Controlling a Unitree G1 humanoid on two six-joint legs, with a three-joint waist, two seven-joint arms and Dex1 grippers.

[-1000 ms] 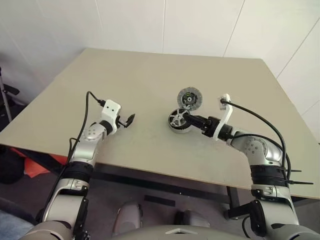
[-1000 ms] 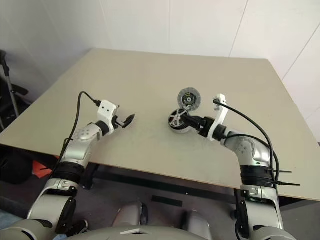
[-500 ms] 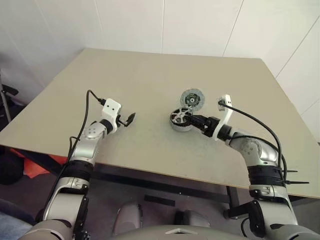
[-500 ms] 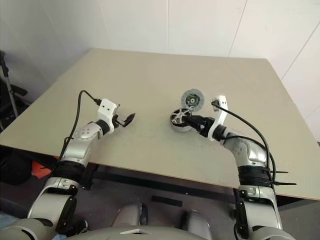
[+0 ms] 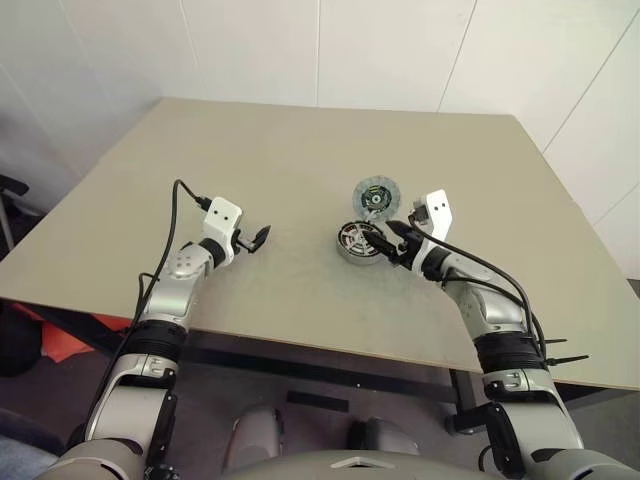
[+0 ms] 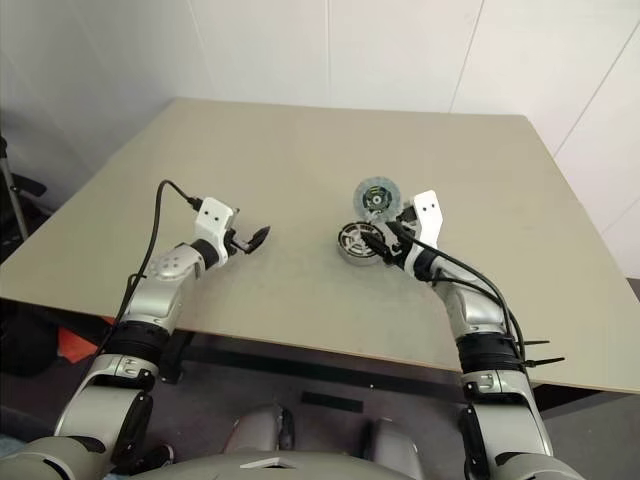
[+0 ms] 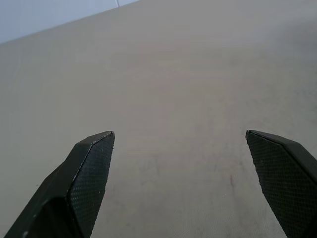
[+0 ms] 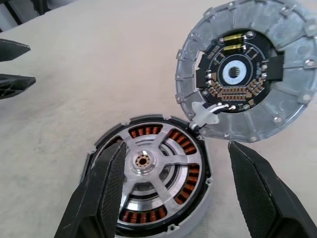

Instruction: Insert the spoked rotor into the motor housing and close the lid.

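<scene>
The spoked rotor [image 8: 142, 159] lies flat inside the motor housing [image 8: 148, 119], with copper windings showing between its spokes. The lid [image 8: 292, 109] is swung open and sits propped at a tilt beside the housing, joined at the rim, its dark circuit face up. My right gripper [image 8: 176, 144] is open, its two fingers standing either side of the housing; one finger [image 8: 101, 188] overlaps the rim, and a strip of table shows between the other and the housing. My left gripper [image 5: 258, 238] hovers open over bare table well to the left, holding nothing.
The beige table [image 5: 300, 150] runs far back to a white wall. Its front edge lies just under both forearms. A black cable loops off each wrist.
The right wrist has rolled and dropped a little toward the housing. The rotor sat proud of the housing before and now sits down in it. The left arm has not moved.
</scene>
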